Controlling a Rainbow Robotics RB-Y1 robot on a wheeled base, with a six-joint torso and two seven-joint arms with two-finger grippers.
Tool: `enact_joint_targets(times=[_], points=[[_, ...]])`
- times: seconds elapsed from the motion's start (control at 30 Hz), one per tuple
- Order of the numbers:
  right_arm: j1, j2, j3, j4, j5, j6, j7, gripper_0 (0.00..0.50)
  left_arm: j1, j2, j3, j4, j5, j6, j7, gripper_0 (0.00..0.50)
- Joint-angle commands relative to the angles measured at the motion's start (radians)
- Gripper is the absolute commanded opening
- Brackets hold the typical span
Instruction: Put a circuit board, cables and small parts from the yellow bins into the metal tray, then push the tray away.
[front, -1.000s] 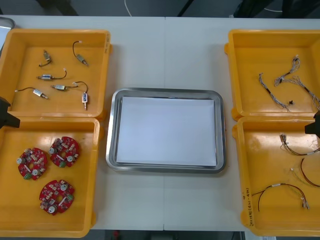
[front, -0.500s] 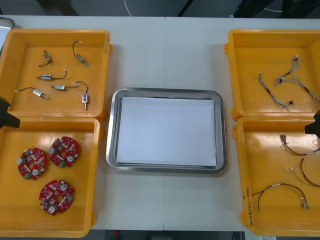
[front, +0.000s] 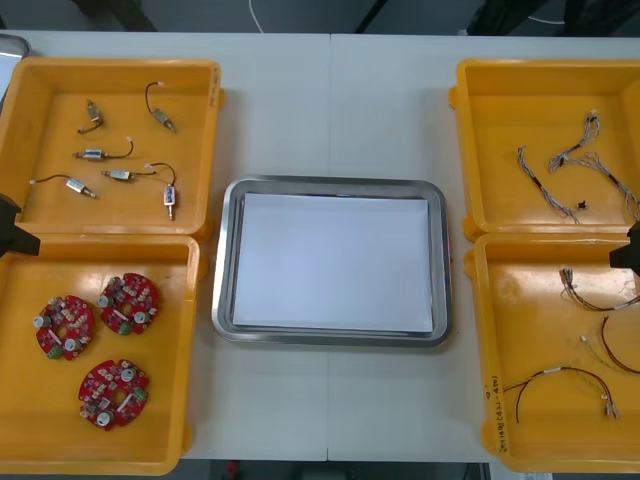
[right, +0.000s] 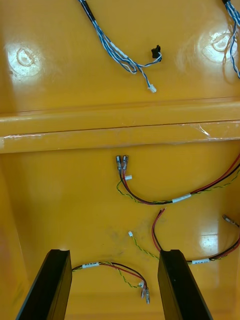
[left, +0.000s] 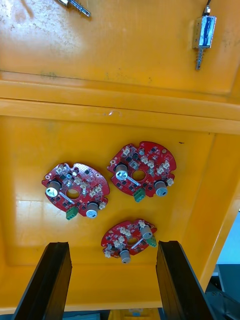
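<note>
Held open: left gripper (left: 112, 245) over circuit boards (left: 141, 167) at metal tray's (front: 222, 262) nine o'clock, right gripper (right: 114, 251) over cables (right: 150, 201) at three

Two plain black hands on a two-armed robot

The left hand (left: 112, 245) has two black fingers (left: 46, 282). Each is a flat, thick slab with straight sides and a squared-off tip whose corners are slightly rounded. The surface is smooth and matte, and a thin paler line of light runs along the top edge and the inner side. The right hand (right: 114, 251) has fingers (right: 176, 285) of the same build, equally dark and plain. From above, the left arm (front: 11, 230) shows as a black, angular block with a pointed corner, and the right arm (front: 629, 250) as a similar small black wedge.
</note>
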Motion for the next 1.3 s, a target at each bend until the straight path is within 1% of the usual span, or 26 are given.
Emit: enact_joint_targets(times=[0.03,0.57,0.63,0.87,0.9,0.97,1.3], points=[[0.011,-0.036,-0.025,-0.008,0.002,0.003,0.025,0.5,0.014,0.038,0.028,-0.025,-0.007,0.006,-0.105,0.5],[0.013,-0.033,-0.035,-0.012,0.003,0.003,0.024,0.5,0.014,0.038,0.028,-0.025,-0.007,0.006,-0.105,0.5],[0.013,-0.038,-0.042,-0.022,-0.009,0.003,0.022,0.5,0.014,0.038,0.028,-0.025,-0.007,0.006,-0.105,0.5],[0.041,-0.036,-0.054,-0.038,-0.007,0.003,0.002,0.5,0.014,0.038,0.028,-0.025,-0.007,0.006,-0.105,0.5],[0.042,-0.036,-0.059,-0.036,-0.007,0.003,0.002,0.5,0.035,0.013,0.011,-0.013,-0.004,0.006,-0.106,0.5],[0.056,-0.025,-0.082,-0.038,-0.012,0.003,-0.005,0.5,0.035,0.012,0.011,-0.012,-0.001,0.006,-0.109,0.5],[0.11,-0.022,-0.12,-0.056,-0.037,0.003,-0.019,0.5,0.046,0.035,0.011,-0.012,0.021,0.006,-0.142,0.5]])
